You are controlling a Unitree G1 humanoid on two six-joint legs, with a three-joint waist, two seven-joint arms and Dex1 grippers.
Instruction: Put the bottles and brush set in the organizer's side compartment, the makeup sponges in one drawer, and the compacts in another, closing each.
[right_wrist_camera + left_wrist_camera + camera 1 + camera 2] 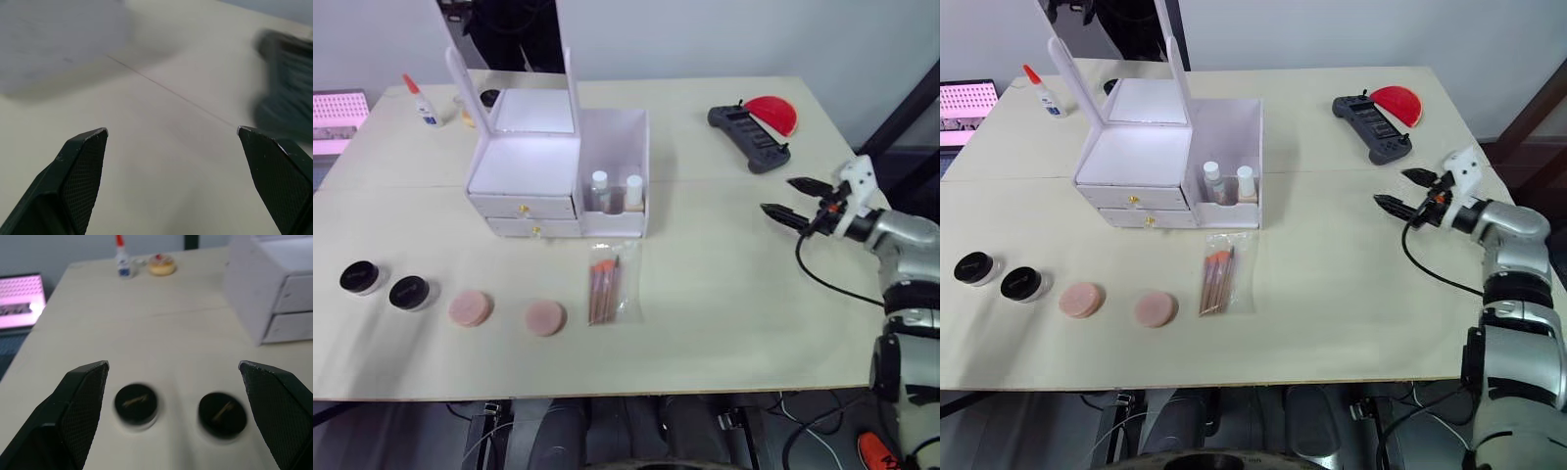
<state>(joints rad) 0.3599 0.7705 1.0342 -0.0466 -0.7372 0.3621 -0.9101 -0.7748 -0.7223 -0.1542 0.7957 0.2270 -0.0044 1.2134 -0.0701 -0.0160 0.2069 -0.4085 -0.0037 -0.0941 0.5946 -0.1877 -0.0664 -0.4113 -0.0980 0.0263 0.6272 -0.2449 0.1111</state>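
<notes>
Left eye view
- organizer [530, 166]: upper centre of the frame, mirror upright, both drawers shut.
- side compartment [619, 176]: right part of the organizer; the two bottles [617, 191] stand upright inside it, side by side.
- brush set [605, 286]: in a clear bag flat on the table [724, 294], just below the side compartment.
- makeup sponges [506, 312]: two pink discs in the lower left, left of the brush set, a little apart from each other.
- compacts [384, 285]: two black round cases at the far left, left of the sponges.
- right gripper [788, 199]: right edge of the frame, above the bare table, fingers spread apart, holding nothing.
- glue bottle [419, 101]: upper left, near the table's far edge.
- black controller [749, 137] and red half-disc [773, 113]: upper right, touching.

Left wrist view
- left gripper [173, 366]: two fingers wide apart, empty.
- compacts: both lie on the table between the fingers, side by side, not touching.
- organizer: its drawer side fills the upper right corner.

Right wrist view
- right gripper: fingers wide apart over bare table; a blurred dark object sits at the right edge.
</notes>
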